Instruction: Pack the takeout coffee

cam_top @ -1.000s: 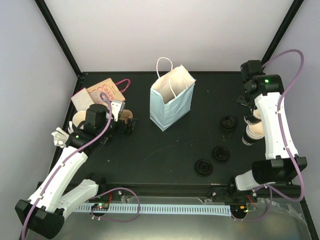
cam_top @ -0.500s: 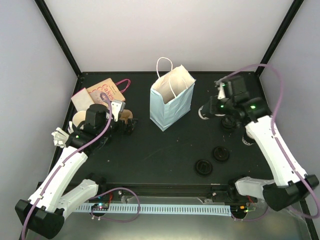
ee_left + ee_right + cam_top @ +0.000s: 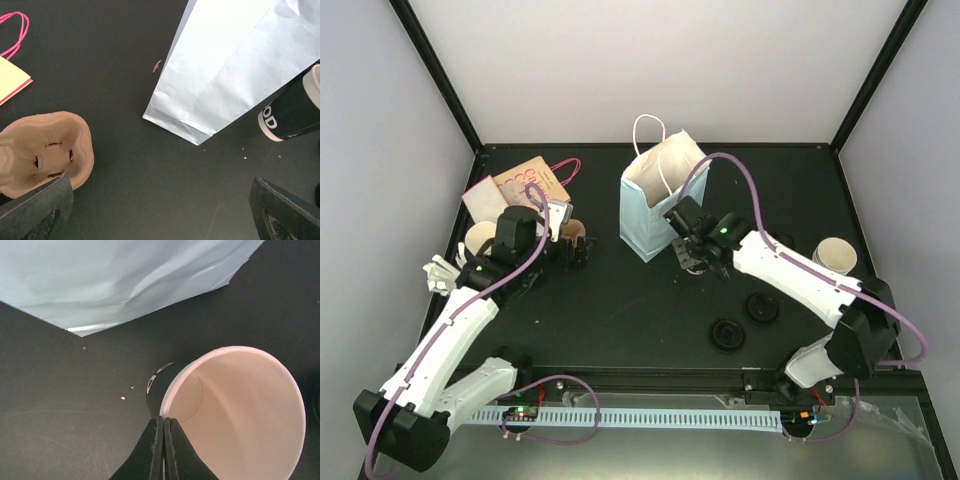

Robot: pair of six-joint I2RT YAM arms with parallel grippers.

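- Because the right gripper (image 3: 163, 432) is clamped on the rim of the paper cup (image 3: 235, 410), one finger inside the wall and one outside, the cup hangs tilted. It sits just beside the base of the blue paper bag (image 3: 125, 280).
- Whether the cup touches the desk (image 3: 640, 300) cannot be told.
- The left gripper (image 3: 160, 212) is spread wide and holds nothing, between the cardboard cup carrier (image 3: 45, 150) and the bag. It is probably ready to steady the carrier.
- A second cup (image 3: 835, 257) and three black lids (image 3: 761, 306) wait well apart on the right, likely for capping.
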